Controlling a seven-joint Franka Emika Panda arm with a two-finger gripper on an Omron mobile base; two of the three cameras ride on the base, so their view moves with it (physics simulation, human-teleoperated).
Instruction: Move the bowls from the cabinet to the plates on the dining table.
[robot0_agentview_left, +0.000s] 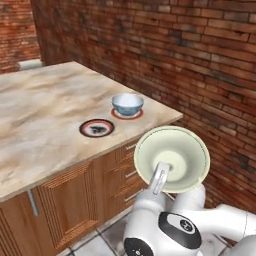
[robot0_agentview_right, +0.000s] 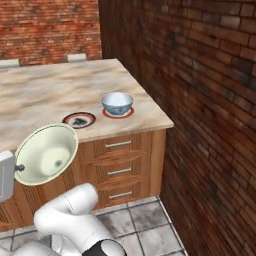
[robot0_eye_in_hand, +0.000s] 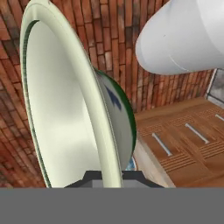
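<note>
My gripper (robot0_agentview_left: 159, 176) (robot0_agentview_right: 19, 168) (robot0_eye_in_hand: 112, 176) is shut on the rim of the pale cream-green bowl (robot0_agentview_left: 172, 156) (robot0_agentview_right: 46, 151) (robot0_eye_in_hand: 65, 100). I hold the bowl tilted on its side, off the near corner of the dining table (robot0_agentview_left: 40, 115) (robot0_agentview_right: 55, 90) and at about the height of its top. The white bowl with the bluish outside (robot0_agentview_left: 127, 103) (robot0_agentview_right: 117, 102) sits upright on one plate (robot0_agentview_left: 120, 116) (robot0_agentview_right: 107, 114) near the table's corner. The other plate (robot0_agentview_left: 96, 128) (robot0_agentview_right: 79, 120) lies bare beside it. The cabinet is under the tabletop.
A brick wall (robot0_agentview_left: 200, 65) (robot0_agentview_right: 210, 100) runs close along the right side of the table. Wooden drawer fronts (robot0_agentview_left: 122, 175) (robot0_agentview_right: 117, 165) (robot0_eye_in_hand: 183, 140) with short metal handles sit under the tabletop. Grey floor tiles (robot0_agentview_right: 140, 220) lie below.
</note>
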